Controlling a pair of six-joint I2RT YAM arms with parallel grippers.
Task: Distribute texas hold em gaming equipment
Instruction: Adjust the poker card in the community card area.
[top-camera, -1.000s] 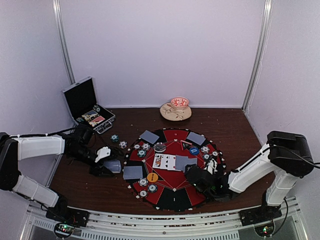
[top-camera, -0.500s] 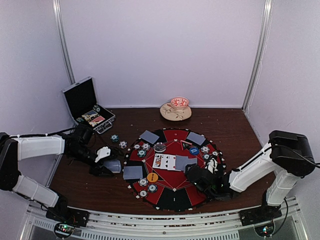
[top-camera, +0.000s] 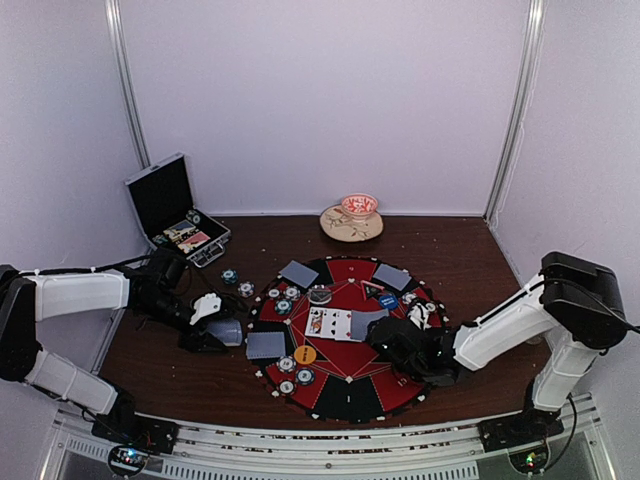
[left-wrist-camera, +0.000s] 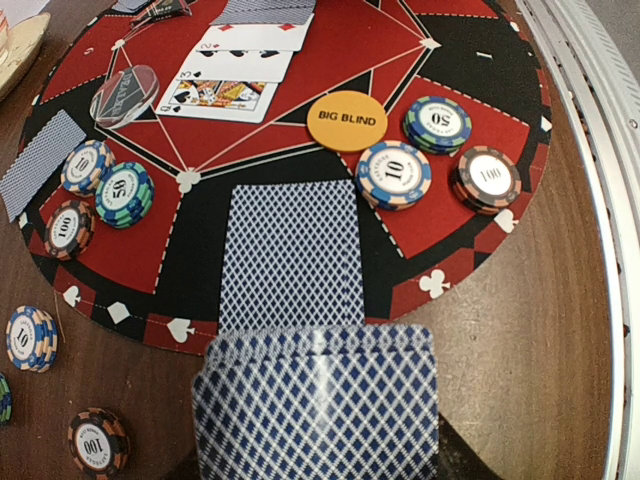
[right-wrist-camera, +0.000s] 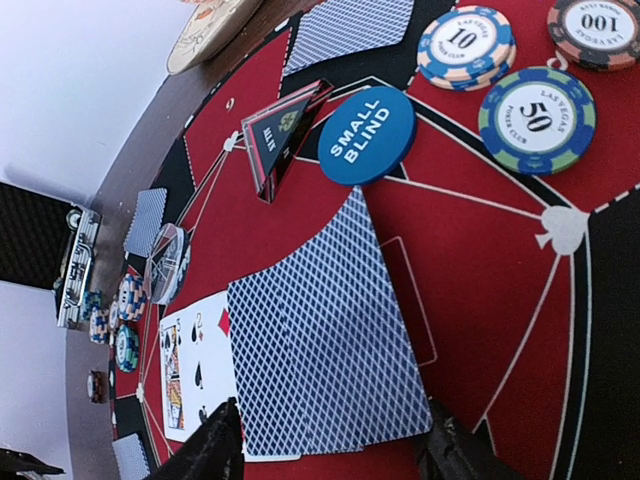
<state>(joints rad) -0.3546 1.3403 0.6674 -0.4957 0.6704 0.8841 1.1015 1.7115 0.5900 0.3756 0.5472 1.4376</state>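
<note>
My left gripper (top-camera: 207, 327) is shut on a deck of blue-backed cards (left-wrist-camera: 320, 400) and holds it over the left rim of the round mat (top-camera: 345, 270). Its fingers are hidden under the deck. A face-down card (left-wrist-camera: 288, 250) lies on the mat just beyond the deck. My right gripper (right-wrist-camera: 335, 455) is open, with a few overlapping face-down cards (right-wrist-camera: 320, 340) at the mat's centre between its fingertips (right-wrist-camera: 215, 450). Face-up cards (right-wrist-camera: 195, 375) lie beside them. The orange BIG BLIND disc (left-wrist-camera: 346, 120) and blue SMALL BLIND disc (right-wrist-camera: 366, 135) lie on the mat among chips (left-wrist-camera: 394, 173).
The open black case (top-camera: 175, 210) stands at the back left, with loose chips (top-camera: 230, 275) between it and the mat. A shallow dish (top-camera: 352, 218) sits by the back wall. A clear dealer button (left-wrist-camera: 124, 94) and a small dark triangular marker (right-wrist-camera: 280, 135) are on the mat.
My right gripper has barely moved, still over the face-down cards at the mat's centre. The left arm and its deck have not moved.
</note>
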